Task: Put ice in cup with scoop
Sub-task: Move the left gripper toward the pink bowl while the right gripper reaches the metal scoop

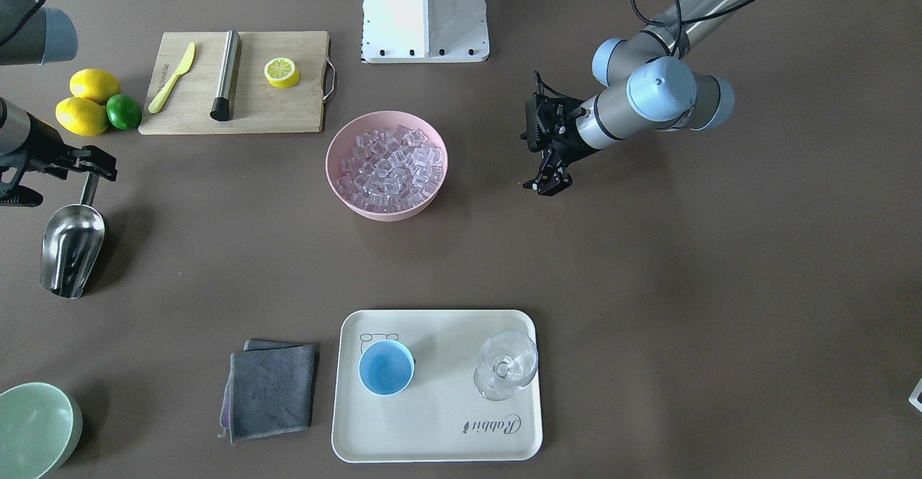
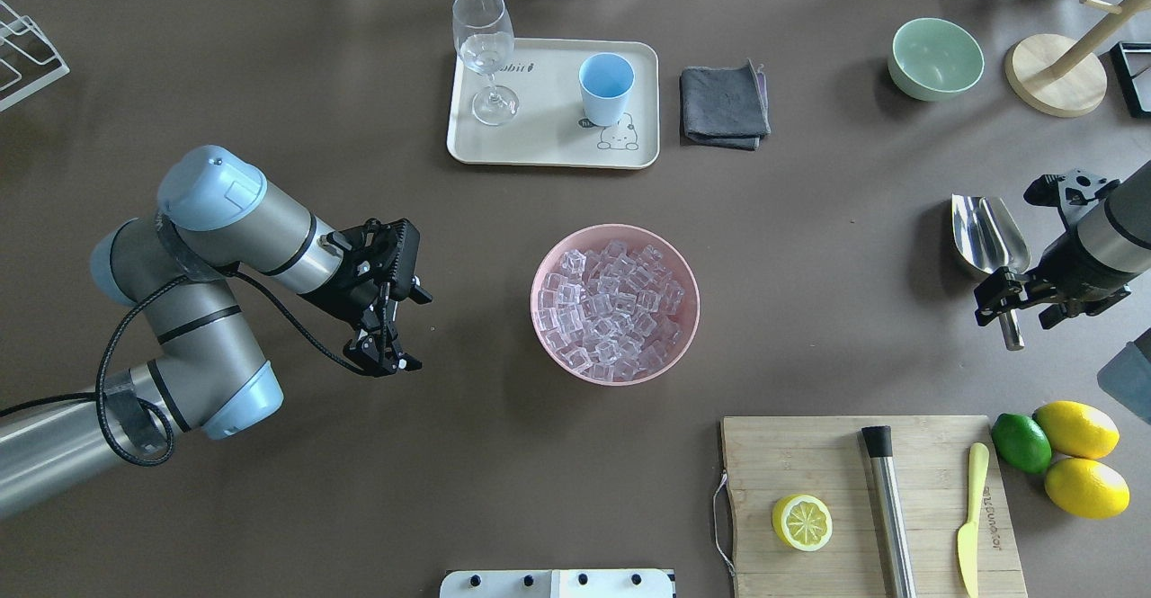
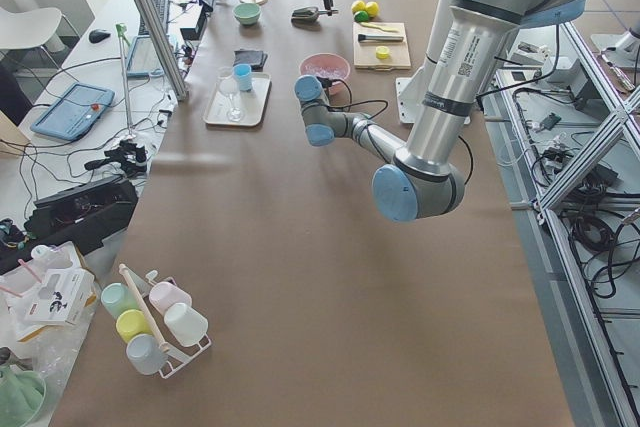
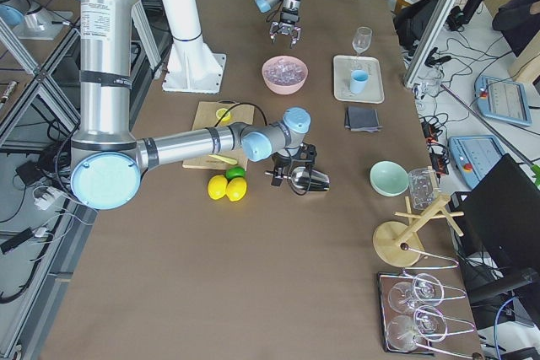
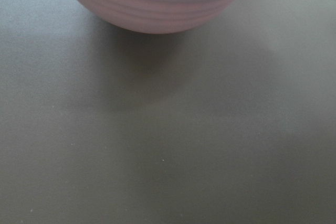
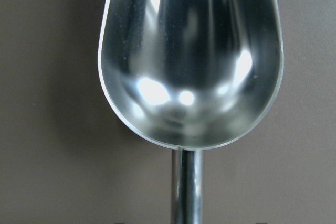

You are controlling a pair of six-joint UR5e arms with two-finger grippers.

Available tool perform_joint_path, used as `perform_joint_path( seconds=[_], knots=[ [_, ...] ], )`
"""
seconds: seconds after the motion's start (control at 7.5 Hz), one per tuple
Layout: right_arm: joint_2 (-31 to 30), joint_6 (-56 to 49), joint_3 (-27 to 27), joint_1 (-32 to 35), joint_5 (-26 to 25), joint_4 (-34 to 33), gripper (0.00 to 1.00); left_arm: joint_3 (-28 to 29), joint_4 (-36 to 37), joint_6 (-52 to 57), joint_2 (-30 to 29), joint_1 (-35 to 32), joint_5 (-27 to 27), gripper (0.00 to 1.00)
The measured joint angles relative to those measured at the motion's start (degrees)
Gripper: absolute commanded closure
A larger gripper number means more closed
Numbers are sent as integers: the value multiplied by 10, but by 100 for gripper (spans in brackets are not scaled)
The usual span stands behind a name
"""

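right gripper [image 2: 1009,299] closing on scoop [image 2: 987,234] handle, trough ahead of it; left gripper [image 2: 405,333] spread apart, ice [image 2: 614,306] beyond its fingertips.

Overhead view. Ice [image 2: 614,310]: clear cubes heaped in pink bowl [image 2: 538,306], frame ctr. Cup [image 2: 604,87]: lt-blue, upright, empty, on tray [image 2: 539,135], top ctr. Scoop [image 2: 987,236]: shiny steel, empty, far right, handle between right gripper's open jaws.

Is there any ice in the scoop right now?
No, the scoop shows a bare, shiny trough, while the ice sits in the pink bowl.
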Motion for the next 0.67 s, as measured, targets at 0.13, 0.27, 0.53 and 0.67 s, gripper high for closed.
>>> perform_joint_path(
  seconds=[0.13,0.27,0.53,0.67],
  knots=[
    [0,4,0,-3,0,2,21,27,-22,0,-15,4,0,1],
    [0,9,0,-6,0,11,32,48,-40,-1,-27,4,0,1],
    [0,13,-2,-8,0,22,48,55,-53,-3,-28,-16,0,1],
    [0,12,-2,-8,0,23,48,43,-54,-3,-24,-28,0,1]
  ],
)
